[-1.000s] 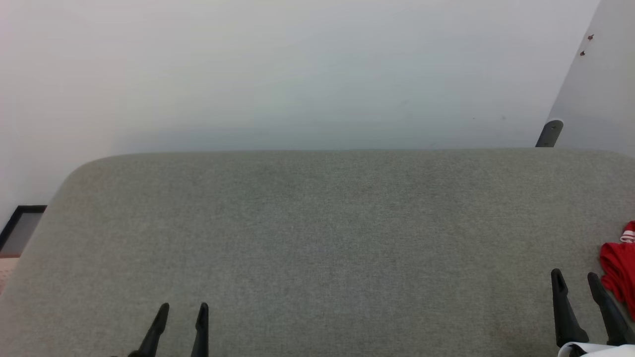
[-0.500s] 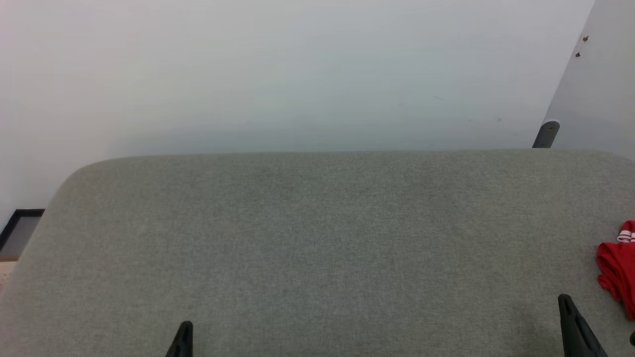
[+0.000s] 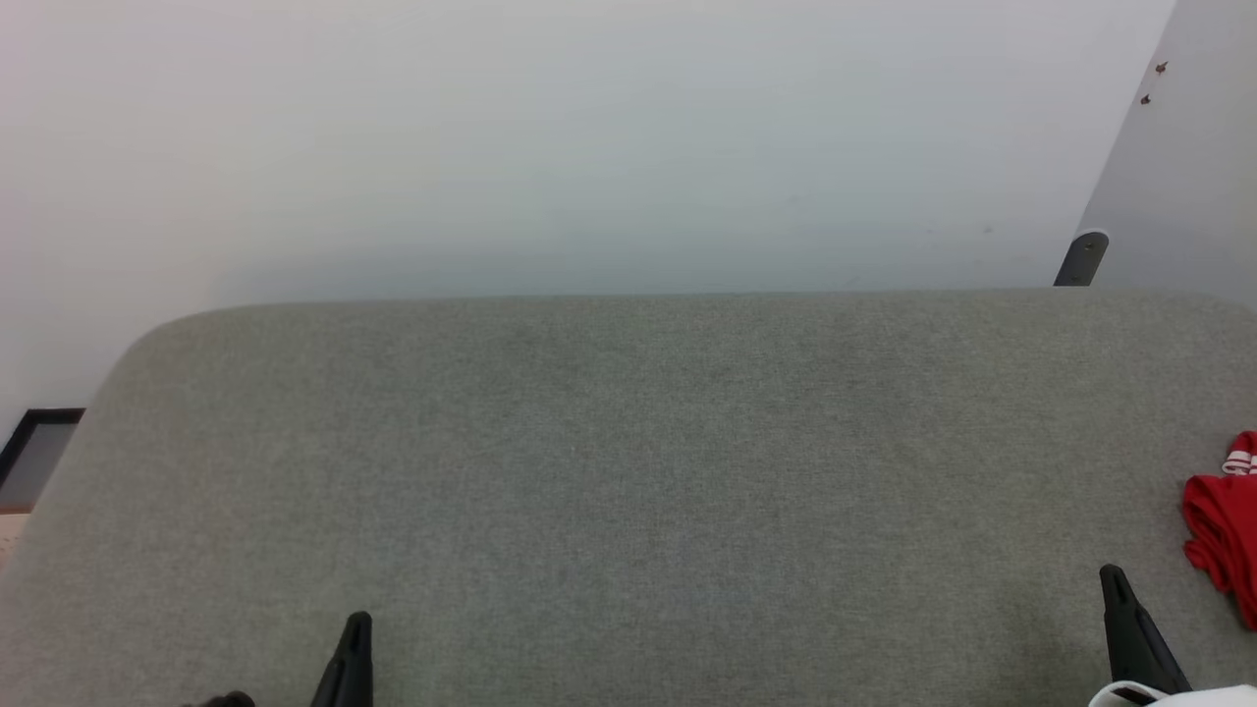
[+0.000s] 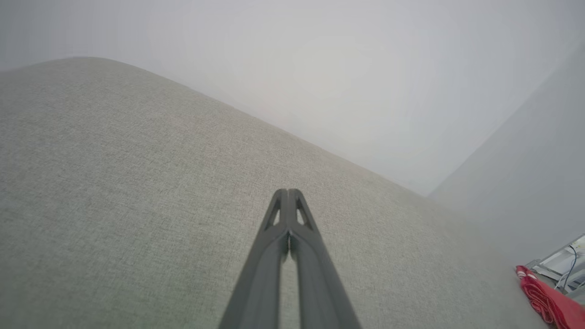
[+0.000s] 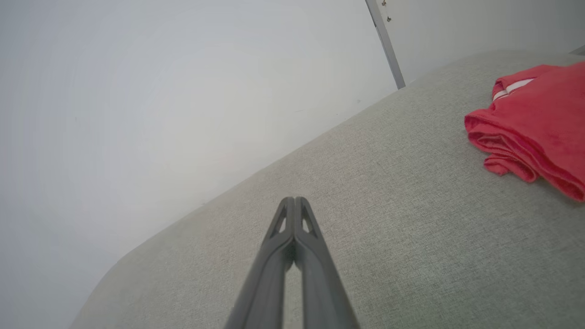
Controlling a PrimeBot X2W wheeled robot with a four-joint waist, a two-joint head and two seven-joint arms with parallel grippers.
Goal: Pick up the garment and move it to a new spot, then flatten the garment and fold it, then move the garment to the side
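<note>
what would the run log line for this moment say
left pincer: shut, empty | right pincer: shut, empty | garment: lying on grey surface, to the right of right pincer, apart from both

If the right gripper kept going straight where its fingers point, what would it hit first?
Probably the grey padded surface, or the white wall beyond if it skims over; depth is unclear. The garment lies off to the side.

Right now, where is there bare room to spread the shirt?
The grey fabric surface is bare from its rounded left corner across the middle, ahead of the left end effector. Only the right edge is crowded: the bunched red shirt, beside the right end effector.
</note>
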